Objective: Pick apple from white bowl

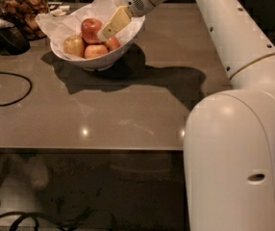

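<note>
The white bowl, lined with crinkled white paper, stands at the back left of the brown table. The deep red apple sits on top of the pile in it. A yellowish-green apple lies to its left, and two smaller orange-red apples lie in front and to the right. My gripper reaches in from the upper right. Its cream tip is inside the bowl, right against the red apple's right side.
A glass jar of brown snacks stands behind the bowl at the far left, with a dark object beside it. A black cable loops on the table's left. My white arm fills the right side.
</note>
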`<state>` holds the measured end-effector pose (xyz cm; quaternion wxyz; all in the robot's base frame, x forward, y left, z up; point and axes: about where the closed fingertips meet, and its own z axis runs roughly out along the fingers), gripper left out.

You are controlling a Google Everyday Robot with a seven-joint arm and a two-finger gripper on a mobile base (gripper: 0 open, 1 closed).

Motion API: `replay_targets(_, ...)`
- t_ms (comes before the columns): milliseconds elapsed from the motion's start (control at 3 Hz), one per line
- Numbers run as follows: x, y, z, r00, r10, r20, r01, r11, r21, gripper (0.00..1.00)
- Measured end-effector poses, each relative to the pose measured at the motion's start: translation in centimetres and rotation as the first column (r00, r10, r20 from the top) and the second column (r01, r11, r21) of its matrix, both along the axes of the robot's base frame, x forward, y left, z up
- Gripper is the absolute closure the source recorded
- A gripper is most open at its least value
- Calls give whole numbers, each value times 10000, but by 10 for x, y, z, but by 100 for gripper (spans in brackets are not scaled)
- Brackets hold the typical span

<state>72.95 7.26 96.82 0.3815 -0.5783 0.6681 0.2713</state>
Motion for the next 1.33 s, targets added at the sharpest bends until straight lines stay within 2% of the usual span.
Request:
replay_targets(667, 8, 14, -4, 9996, 196, -207, -196, 9998, -19, 6)
replay_targets(1000, 11, 21, -9, 9987, 355, -360, -355, 9994, -15, 12)
replay_targets(1333, 15, 25, -15, 9975, 451, -541, -453, 9990, -24, 13)
